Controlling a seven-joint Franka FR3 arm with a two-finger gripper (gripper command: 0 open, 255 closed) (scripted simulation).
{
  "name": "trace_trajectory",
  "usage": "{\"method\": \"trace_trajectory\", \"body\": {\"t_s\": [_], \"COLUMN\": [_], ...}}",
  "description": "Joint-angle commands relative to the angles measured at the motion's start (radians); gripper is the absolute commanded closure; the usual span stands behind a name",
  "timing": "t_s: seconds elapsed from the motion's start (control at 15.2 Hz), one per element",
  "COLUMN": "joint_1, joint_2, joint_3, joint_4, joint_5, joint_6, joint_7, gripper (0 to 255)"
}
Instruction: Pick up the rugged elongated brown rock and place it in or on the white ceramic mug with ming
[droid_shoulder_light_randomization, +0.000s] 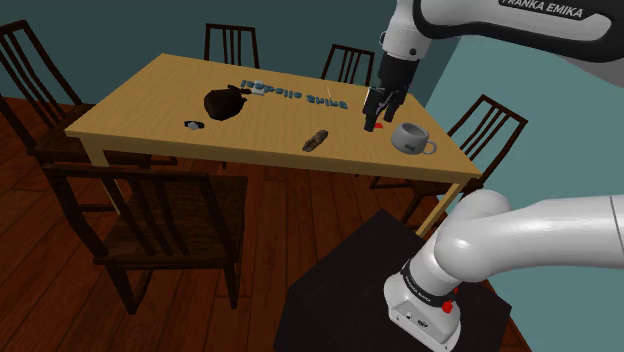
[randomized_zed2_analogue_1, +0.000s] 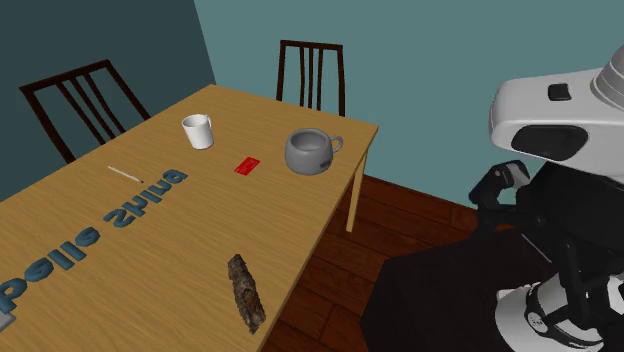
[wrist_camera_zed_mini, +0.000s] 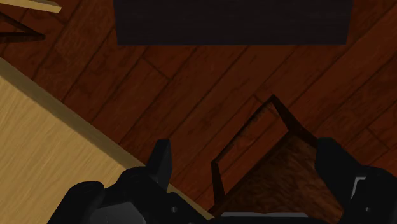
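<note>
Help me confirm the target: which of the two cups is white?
The narrow, tapered cup; the other mug is grey, squat, handled and nearer the table corner.

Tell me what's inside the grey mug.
Only bare inner wall shows inside the grey mug. Its near rim hides the bottom, so something small there couldn't be seen.

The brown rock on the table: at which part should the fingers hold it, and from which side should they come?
Take the brown rock at its middle, across the narrow width, coming straight down from above. It lies flat on the wooden table and is long and slim, so the open fingers can probably close only over its short axis, one on each long side.
</note>
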Motion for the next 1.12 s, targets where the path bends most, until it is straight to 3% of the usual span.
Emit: {"method": "trace_trajectory", "body": {"t_s": [0.0, 0.53, 1.06], "joint_1": [0.000, -0.063, -0.122], "joint_2": [0.000, 0.270, 0.564], "joint_3": [0.000, 0.059, 0.079], "joint_4": [0.000, 0.039, 0.166], "joint_5": [0.000, 0.023, 0.008], "joint_6": [0.000, 0.232, 0.400], "joint_7": [0.000, 0.265, 0.515], "gripper": [0, 0, 0]}}
